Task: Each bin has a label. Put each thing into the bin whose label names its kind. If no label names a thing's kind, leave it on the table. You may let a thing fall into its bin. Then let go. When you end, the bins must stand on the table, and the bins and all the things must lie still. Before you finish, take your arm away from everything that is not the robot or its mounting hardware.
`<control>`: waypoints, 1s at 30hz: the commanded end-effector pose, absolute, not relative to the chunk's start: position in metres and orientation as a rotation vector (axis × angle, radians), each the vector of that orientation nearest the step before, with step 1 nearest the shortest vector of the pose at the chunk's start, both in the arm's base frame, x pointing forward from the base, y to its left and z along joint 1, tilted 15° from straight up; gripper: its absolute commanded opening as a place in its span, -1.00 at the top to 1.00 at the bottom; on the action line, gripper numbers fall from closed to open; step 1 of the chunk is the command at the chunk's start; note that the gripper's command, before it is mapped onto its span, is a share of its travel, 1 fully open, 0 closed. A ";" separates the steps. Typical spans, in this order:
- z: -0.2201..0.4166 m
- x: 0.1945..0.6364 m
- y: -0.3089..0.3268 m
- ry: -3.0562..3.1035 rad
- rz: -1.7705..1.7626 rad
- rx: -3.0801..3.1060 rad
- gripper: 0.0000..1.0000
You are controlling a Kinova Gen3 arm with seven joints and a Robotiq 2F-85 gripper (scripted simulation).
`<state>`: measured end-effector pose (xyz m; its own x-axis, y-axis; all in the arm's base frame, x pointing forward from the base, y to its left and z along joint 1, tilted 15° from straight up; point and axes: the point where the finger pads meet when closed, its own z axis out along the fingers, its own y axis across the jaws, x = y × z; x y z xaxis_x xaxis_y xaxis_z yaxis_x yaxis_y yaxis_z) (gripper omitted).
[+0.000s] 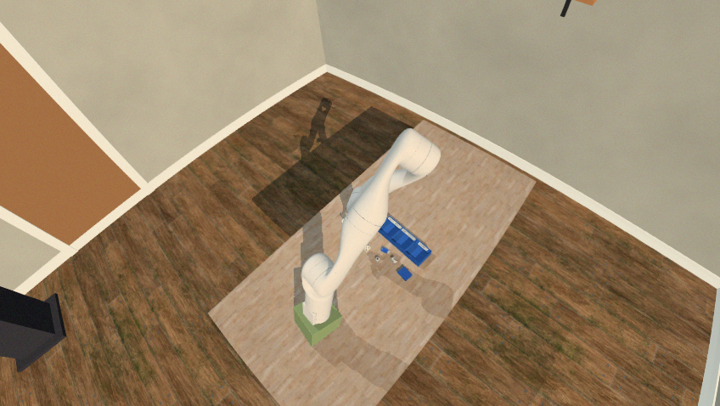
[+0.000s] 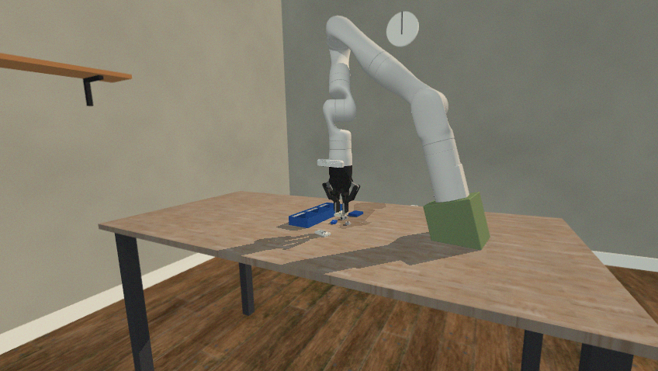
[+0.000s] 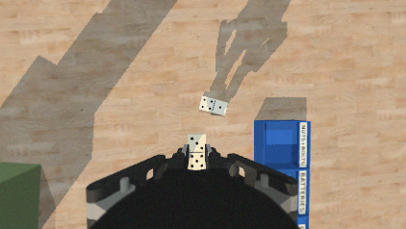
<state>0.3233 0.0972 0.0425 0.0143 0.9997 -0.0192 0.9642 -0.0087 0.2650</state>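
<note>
My gripper (image 3: 196, 150) is shut on a white domino (image 3: 196, 151), held flat between the fingertips low over the table. In the exterior view the gripper (image 2: 341, 208) hangs straight down next to the row of blue bins (image 2: 310, 215). A second white domino (image 3: 214, 105) lies flat on the table ahead of the fingers, and also shows in the exterior view (image 2: 323, 234). The blue bins (image 3: 284, 161) stand to the right in the wrist view, with labels reading NUTS+BOLTS and BATTERIES. In the top view the arm hides the gripper.
Small parts lie near the bins (image 1: 404, 239): a flat blue block (image 1: 403, 273), a small blue piece (image 1: 385, 249) and two small grey pieces (image 1: 377, 258) (image 1: 393, 259). The arm's green base (image 2: 455, 222) stands to the right on the table.
</note>
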 end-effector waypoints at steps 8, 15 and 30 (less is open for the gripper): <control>0.053 0.357 0.056 2.053 0.259 2.085 0.58; 0.059 0.376 0.033 2.052 0.260 2.084 0.58; 0.071 0.420 -0.023 2.060 0.248 2.079 0.58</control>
<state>0.4105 -0.0084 0.0694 0.0008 0.9996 -0.0266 0.9617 0.0065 0.2740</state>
